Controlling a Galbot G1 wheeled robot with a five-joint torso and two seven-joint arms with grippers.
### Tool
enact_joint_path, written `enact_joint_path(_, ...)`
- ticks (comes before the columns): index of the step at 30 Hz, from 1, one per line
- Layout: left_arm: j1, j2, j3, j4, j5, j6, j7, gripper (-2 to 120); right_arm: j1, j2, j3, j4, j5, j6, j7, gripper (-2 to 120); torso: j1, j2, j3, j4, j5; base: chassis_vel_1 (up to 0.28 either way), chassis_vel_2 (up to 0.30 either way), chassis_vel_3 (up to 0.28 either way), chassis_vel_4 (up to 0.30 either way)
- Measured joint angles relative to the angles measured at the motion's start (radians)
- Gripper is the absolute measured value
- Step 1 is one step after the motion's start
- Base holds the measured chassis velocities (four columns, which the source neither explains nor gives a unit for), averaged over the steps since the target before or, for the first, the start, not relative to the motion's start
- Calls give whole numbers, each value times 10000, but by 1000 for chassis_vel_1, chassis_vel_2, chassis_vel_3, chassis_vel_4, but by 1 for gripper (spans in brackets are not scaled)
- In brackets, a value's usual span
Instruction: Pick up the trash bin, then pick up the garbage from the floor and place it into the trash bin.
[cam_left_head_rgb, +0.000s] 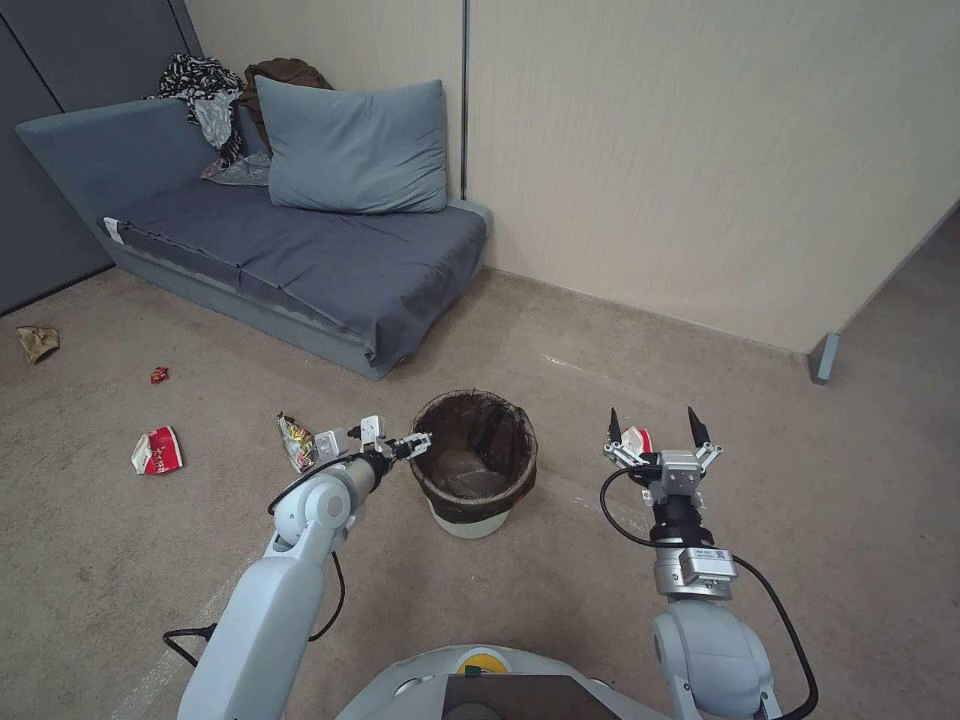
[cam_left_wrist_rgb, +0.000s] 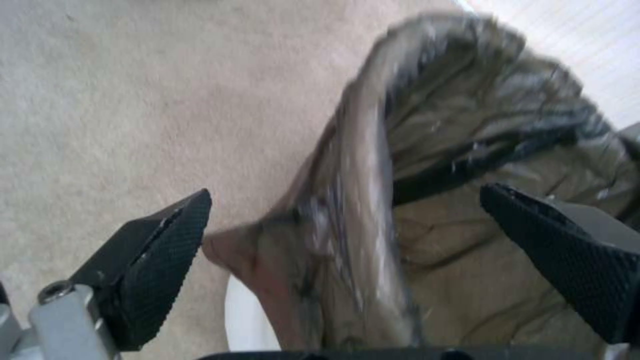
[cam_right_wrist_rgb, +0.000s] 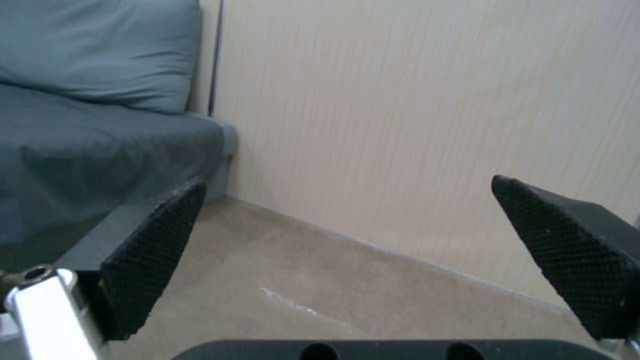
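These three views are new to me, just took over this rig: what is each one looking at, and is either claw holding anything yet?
The wide view comes from the robot's head, looking down at its two arms and the floor. The other two come from cameras on each wrist, looking out between that arm's black fingers.

The left gripper is open at the near-left rim of the bin; its wrist view shows the rim and brown liner between the spread fingers, not yet gripped. The right gripper hangs open to the right of the bin, holding nothing and facing the wall and sofa.

Litter lies on the carpet to the left: a yellow wrapper, a red-and-white carton, a small red scrap and a tan bag.
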Motion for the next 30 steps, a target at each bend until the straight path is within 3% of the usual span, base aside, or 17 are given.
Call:
enact_joint_path(24,-86,-267,435,850,674,-201,324,98,-115,5,12,75,-43,80,-125,100,-2,4,-4,3,6,0,0,0,0)
enact_joint_path(30,-97,-279,576,905,874,-186,386,86,-118,4,-1,97,-68,102,-143,100,-2,6,-5,2,3,0,0,0,0)
